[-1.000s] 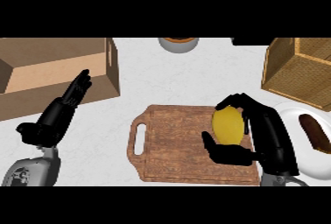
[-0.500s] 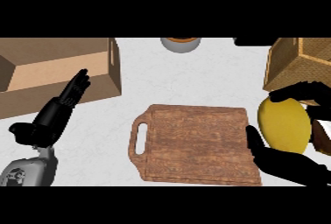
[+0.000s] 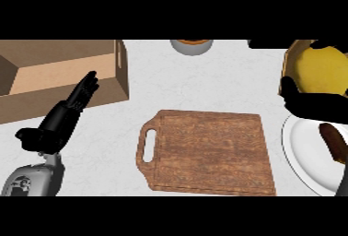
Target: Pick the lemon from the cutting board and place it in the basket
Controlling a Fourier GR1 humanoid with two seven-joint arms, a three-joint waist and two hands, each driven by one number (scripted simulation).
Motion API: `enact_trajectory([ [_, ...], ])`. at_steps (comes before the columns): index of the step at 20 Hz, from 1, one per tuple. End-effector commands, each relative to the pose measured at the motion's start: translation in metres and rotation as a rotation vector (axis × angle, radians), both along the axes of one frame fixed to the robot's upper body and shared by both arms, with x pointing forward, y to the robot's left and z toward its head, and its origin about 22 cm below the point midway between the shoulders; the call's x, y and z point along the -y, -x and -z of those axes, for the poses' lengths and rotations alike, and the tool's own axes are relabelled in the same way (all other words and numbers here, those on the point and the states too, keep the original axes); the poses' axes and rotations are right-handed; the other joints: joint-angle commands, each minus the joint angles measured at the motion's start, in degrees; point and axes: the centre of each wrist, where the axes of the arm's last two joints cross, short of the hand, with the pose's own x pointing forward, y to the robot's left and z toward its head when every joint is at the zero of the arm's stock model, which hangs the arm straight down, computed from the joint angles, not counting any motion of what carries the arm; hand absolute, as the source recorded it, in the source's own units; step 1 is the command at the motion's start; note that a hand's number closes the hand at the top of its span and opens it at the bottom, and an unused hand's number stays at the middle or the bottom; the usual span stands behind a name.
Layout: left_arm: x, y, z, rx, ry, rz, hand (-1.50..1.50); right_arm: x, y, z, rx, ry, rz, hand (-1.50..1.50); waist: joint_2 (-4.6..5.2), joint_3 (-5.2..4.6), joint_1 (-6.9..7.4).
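At the upper right of the frame the right hand [image 3: 314,102] wraps its fingers [image 3: 288,87] round the lemon [image 3: 325,71], grasping it from below and from the side, with more black finger showing above the fruit near the top edge. The lemon is large and yellow in the view and sits up off the surface, over the wicker basket [image 3: 288,62], whose woven rim shows just to the left of the fruit; whether the lemon touches the basket cannot be told. The wooden cutting board [image 3: 211,150] lies in the lower middle of the frame on the pale, marbled surface [image 3: 204,83], its slotted handle toward the left, and nothing rests on it. Just right of the board, at the right edge, is a white plate [image 3: 302,156] with a dark brown, elongated piece of food [image 3: 334,144] lying on it. At the upper left stands an open wooden box [image 3: 61,76] with a tan interior. The left hand [image 3: 68,113] shows at the left of the frame in front of that box, fingers straight and released, pointing toward the upper right and holding nothing, with its grey forearm [image 3: 31,179] at the lower left corner. At the top middle, partly cut off, is a round grey container [image 3: 192,46] with something brown at its top.
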Motion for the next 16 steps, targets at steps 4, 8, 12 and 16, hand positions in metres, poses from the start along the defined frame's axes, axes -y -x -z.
enact_trajectory([
  [4, 0.001, 0.001, -0.002, -0.007, 0.025, 0.020, 0.00, 0.049, -0.063, -0.017, 0.077, -0.056, 0.150, 1.50, 0.27, 0.05, 0.70],
  [8, 0.003, -0.001, 0.013, -0.001, -0.003, 0.004, 0.00, 0.066, -0.074, -0.025, 0.130, -0.088, 0.231, 1.50, 0.21, 0.03, 0.08],
  [12, -0.009, -0.002, 0.003, -0.003, 0.003, 0.008, 0.00, 0.098, -0.094, -0.026, 0.137, -0.081, 0.276, 1.50, 0.12, 0.03, 0.16],
  [16, -0.005, -0.006, -0.001, 0.002, 0.007, 0.010, 0.00, 0.120, -0.114, -0.025, 0.114, -0.079, 0.323, 1.50, 0.19, 0.03, 0.24],
])
